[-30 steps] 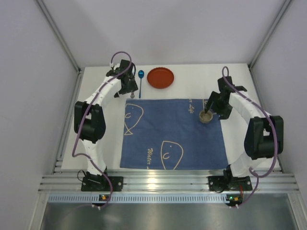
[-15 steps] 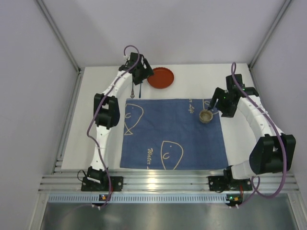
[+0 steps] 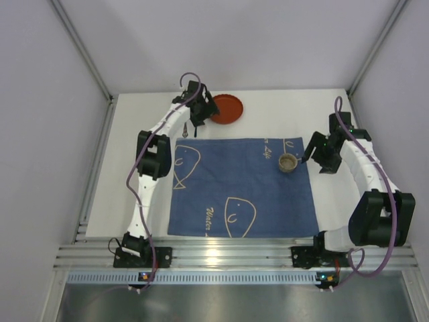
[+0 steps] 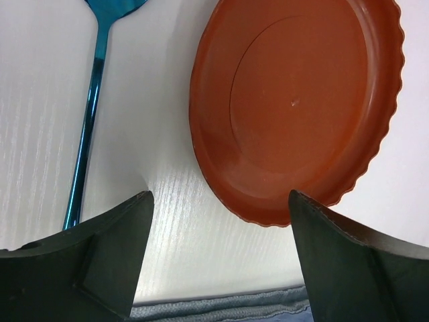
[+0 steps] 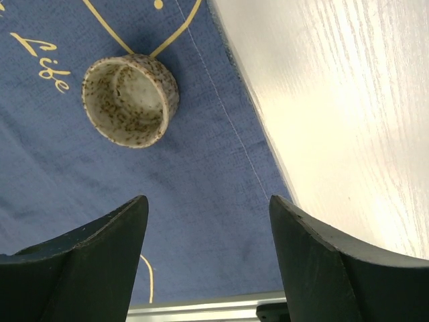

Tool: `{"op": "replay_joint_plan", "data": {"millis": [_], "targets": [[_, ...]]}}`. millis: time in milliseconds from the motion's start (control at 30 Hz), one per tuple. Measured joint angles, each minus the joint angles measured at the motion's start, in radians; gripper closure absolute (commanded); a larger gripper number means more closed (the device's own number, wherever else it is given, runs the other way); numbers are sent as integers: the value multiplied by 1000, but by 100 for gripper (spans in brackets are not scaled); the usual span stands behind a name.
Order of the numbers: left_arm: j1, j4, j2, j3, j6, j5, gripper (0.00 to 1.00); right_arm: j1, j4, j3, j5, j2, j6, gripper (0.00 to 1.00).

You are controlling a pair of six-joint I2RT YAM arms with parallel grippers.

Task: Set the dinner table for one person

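Note:
The white dinner table (image 3: 275, 121) carries a dark blue fish-print cloth (image 3: 241, 188). A speckled cup (image 3: 288, 162) stands upright on the cloth's far right corner and shows again (image 5: 131, 99) in the right wrist view. My right gripper (image 3: 312, 154) (image 5: 208, 198) hangs open, just right of the cup, over the cloth's right edge. A red plate (image 3: 226, 109) (image 4: 295, 107) lies beyond the cloth. My left gripper (image 3: 201, 115) (image 4: 220, 194) is open and empty, with the plate's near-left rim just ahead. Left of it lies a blue spoon (image 4: 90, 107).
A thin dark utensil (image 3: 185, 127) lies left of the spoon, near the cloth's far left corner. Grey walls close in the table on three sides. An aluminium rail (image 3: 228, 255) with both arm bases runs along the near edge.
The left arm has swung right, from left of the spoon to beside the plate. The right gripper has drawn back to the right, away from the cup, which stays on the cloth.

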Motion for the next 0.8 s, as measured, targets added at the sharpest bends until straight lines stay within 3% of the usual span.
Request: {"op": "replay_joint_plan", "data": {"millis": [67,167,233,500,600,633,800], "targets": [[-2,0,2,0,-2,2,26,-2,-3,-4,-1,0,-4,27],[-3,1,14,5,-10,6,33,-13,-4,-4,-3,0,-5,27],[-3,2,29,19,-17,13,43,-19,-4,-4,-3,0,-5,28],[0,3,69,70,-28,43,61,-40,-6,-12,-11,0,-5,29],[3,6,79,78,-37,63,83,-43,-6,-12,-16,0,-5,29],[4,10,81,78,-41,69,100,-43,-7,-12,-18,0,-5,29],[10,44,81,80,-37,113,100,-43,-6,-12,-26,0,-5,30]]}}
